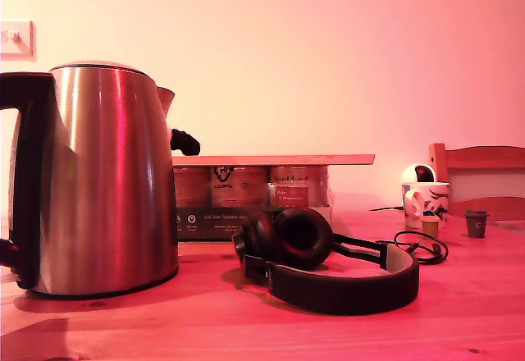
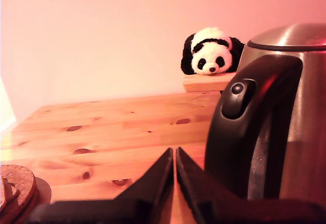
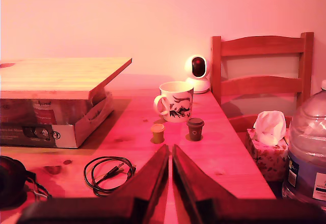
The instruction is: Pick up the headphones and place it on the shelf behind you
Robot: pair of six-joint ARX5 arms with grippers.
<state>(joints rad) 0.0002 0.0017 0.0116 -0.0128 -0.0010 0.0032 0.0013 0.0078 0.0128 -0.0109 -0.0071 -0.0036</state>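
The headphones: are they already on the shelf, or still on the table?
Still on the table. The headphones lie on the table, in front of the box carrying the shelf; neither closed gripper touches them.

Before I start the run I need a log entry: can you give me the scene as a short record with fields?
headphones: lying on the table, not held
shelf: wood board resting on a box of jars
cable: coiled on the table beside the headphones
kettle: upright at the exterior view's left
my first tool: shut, empty
my second tool: shut, empty
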